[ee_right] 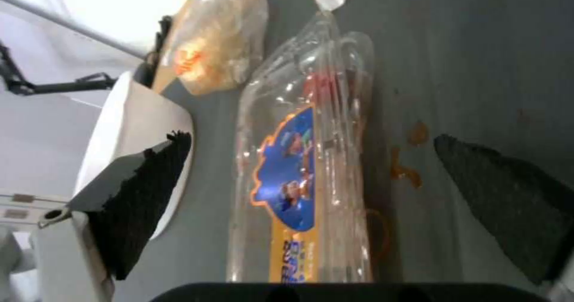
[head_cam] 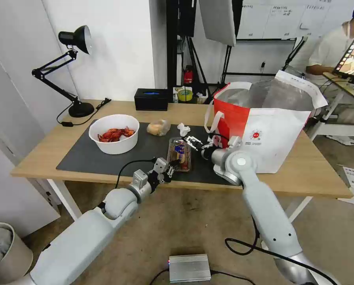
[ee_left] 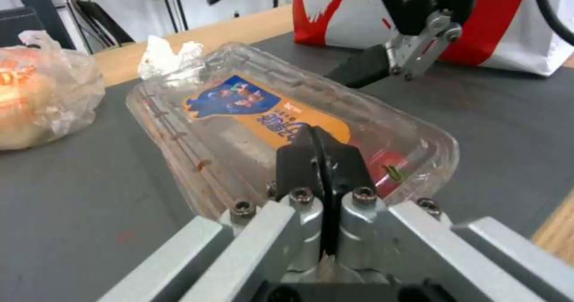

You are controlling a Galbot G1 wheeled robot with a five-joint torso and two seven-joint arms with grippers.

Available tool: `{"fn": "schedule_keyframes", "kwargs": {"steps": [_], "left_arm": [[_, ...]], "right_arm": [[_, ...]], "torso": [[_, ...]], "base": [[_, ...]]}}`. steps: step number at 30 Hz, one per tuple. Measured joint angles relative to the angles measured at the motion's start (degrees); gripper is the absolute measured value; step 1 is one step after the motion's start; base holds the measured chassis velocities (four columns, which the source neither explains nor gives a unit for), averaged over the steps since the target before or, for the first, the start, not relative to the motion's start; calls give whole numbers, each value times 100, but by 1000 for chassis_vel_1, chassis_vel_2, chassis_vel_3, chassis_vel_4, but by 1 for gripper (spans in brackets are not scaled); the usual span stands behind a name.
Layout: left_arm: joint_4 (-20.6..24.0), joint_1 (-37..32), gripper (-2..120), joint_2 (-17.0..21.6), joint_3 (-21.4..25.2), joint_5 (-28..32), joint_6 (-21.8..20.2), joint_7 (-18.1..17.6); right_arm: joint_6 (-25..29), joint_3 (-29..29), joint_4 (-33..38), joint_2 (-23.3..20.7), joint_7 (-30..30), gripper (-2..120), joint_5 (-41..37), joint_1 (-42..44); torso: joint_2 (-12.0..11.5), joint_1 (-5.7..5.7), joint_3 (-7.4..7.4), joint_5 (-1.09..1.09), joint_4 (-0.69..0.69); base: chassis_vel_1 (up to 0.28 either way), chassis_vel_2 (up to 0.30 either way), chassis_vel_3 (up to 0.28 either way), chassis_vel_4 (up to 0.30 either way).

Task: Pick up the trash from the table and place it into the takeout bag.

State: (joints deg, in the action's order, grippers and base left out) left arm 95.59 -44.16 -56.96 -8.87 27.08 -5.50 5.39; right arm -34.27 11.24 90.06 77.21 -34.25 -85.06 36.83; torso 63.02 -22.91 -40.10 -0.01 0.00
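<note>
- Our left hand (ee_left: 323, 158) is clamped on the near edge of the tray (head_cam: 180, 153), pinning it on the worktop (head_cam: 42, 152) mat
- Our right hand (head_cam: 193, 143) hovers at its far side, fingers apart, likely ready to take it
- The bag (head_cam: 264, 126) stands open just beside, right of the tray

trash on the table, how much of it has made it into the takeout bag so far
No piece looks cleared yet. The bowl of crayfish shells, bag of tan food, crumpled tissue and clear plastic tray all lie on the table's mat. In hand: the left pincer, shut, meets the tray's near end, and the right pincer is open over it. The takeout bag awaits all four.
</note>
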Motion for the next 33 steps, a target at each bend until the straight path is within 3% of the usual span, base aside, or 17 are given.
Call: {"fn": "schedule_keyframes", "kwargs": {"steps": [33], "left_arm": [[52,67,0,99,-15,166,7,-62]], "right_arm": [[-121,-189,-490,466,-51,100,295,-346]], "torso": [[0,0,0,0,0]], "base": [[0,0,0,0]]}}
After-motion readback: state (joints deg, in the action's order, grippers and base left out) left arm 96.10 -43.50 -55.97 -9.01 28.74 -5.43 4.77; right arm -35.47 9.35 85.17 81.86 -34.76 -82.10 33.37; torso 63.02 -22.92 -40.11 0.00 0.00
